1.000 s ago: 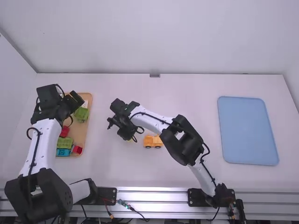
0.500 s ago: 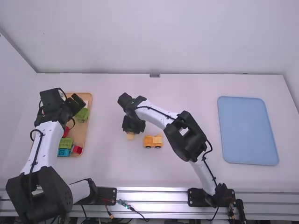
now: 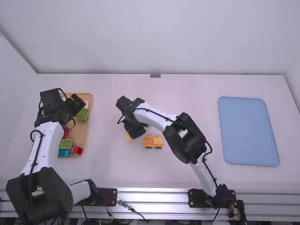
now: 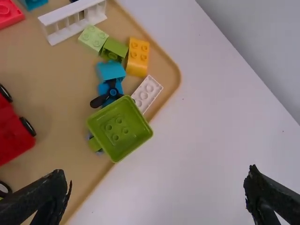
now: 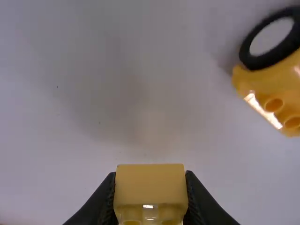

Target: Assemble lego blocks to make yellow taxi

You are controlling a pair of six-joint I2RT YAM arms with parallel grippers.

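Holding a yellow block (image 3: 128,138) just beside the yellow car (image 3: 153,142), the right gripper (image 3: 132,135) is low over the middle of the table (image 3: 187,103) in the high view. From so close, a small swing sideways could knock the car askew before the parts line up. The left gripper (image 3: 77,100) is by the tan tray (image 3: 90,110), clear of that work, so no finger steadies the car; pressing from above might make it roll on its wheels.

In the left wrist view, the left claw's fingers stand wide apart with nothing between them. Coming down here, they could catch the tray's edge or the green box (image 4: 119,130), which overlaps the edge beside the white block (image 4: 146,93), and shove both out of place.

In the right wrist view, the right claw is clamped on two opposite sides of the yellow block. An off-centre push could twist it in that pinch. The car is apart from it, and a black wheel (image 5: 268,40) faces this way, so a poorly aimed approach would likely bump the tyre rather than join the blocks.
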